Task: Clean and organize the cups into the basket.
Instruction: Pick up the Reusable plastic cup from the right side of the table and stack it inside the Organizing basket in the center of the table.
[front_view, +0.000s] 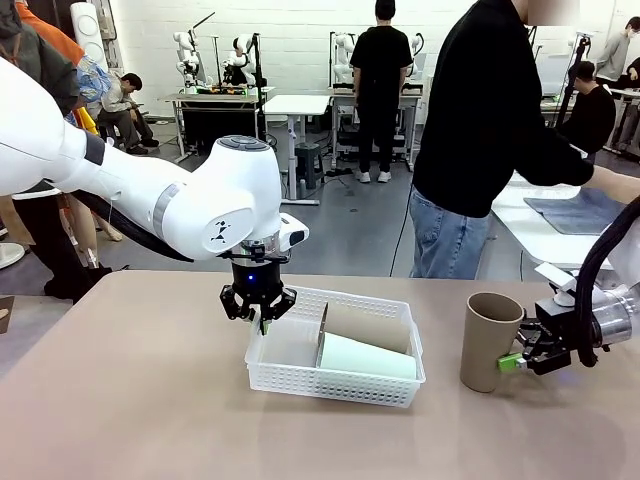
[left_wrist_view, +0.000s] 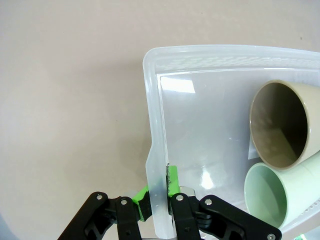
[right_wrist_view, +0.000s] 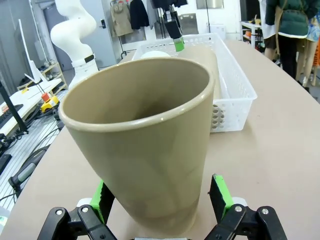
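Basket (front_view: 330, 386) centre, brown cup (front_view: 490, 342) right.
My left gripper (left_wrist_view: 159, 187) pinches the basket wall; my right gripper (right_wrist_view: 161, 196), open, flanks the cup.

- The white mesh basket (front_view: 330, 385) rests flat on the table.
- A mint green cup (front_view: 368, 357) lies on its side inside it, just beside a tan cup (front_view: 365, 325) that also lies on its side.
- A second tan cup (front_view: 490, 340) stands upright, mouth up, right of the basket.

Glossy plastic basket (front_view: 330, 385), smooth mint cup (front_view: 365, 357), matt table (front_view: 130, 400).

white arm (front_view: 200, 205), black green-padded gripper (front_view: 262, 320)
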